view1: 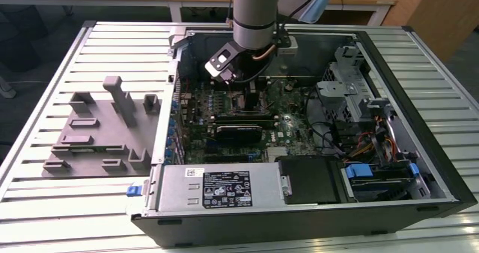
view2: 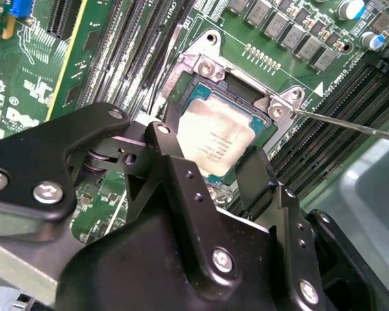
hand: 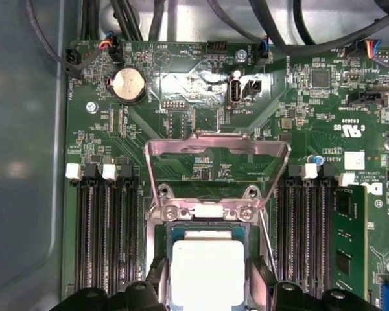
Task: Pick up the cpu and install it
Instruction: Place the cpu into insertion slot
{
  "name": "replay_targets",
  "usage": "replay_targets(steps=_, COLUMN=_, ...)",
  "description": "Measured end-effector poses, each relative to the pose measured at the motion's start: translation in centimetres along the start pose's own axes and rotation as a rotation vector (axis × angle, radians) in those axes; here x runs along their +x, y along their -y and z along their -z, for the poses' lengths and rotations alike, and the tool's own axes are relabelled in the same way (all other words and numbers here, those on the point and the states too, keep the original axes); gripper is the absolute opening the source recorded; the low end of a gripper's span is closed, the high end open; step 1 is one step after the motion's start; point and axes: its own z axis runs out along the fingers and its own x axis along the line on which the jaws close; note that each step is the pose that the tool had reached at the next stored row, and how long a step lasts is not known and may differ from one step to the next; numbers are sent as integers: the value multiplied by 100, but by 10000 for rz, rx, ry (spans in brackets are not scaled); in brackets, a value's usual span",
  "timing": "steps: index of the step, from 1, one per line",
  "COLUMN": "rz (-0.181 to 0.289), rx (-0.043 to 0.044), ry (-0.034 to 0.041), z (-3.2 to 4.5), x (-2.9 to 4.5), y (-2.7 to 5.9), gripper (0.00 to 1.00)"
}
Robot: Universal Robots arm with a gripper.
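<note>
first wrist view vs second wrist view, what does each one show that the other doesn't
First wrist view: the coin battery and black cables past the board's edge. Second wrist view: the gripper linkage with its screws, and a row of grey chokes. Both: the cpu lying in the socket on the green motherboard, gripper close around it.

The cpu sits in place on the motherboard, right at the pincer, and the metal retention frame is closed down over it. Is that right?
Not quite: the metal retention frame is swung open, tilted up clear of the cpu, as the first wrist view shows. The rest stands: the cpu sits in place on the motherboard, right at the pincer.
</note>
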Motion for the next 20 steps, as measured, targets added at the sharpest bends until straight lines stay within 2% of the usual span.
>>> replay_targets(steps=5, rz=0, rx=1, ry=0, z=78, x=-1, y=-2, gripper=62)
replay_targets(steps=13, rz=1, rx=0, ry=0, z=79, x=-1, y=2, gripper=62)
replay_targets(steps=14, rz=0, rx=0, ry=-1, z=79, x=-1, y=2, gripper=60)
replay_targets(steps=16, rz=0, rx=0, ry=0, z=79, x=-1, y=4, gripper=48)
replay_targets(steps=17, rz=0, rx=0, ry=0, z=79, x=-1, y=4, gripper=48)
replay_targets(steps=20, rz=0, rx=0, ry=0, z=79, x=-1, y=7, gripper=36)
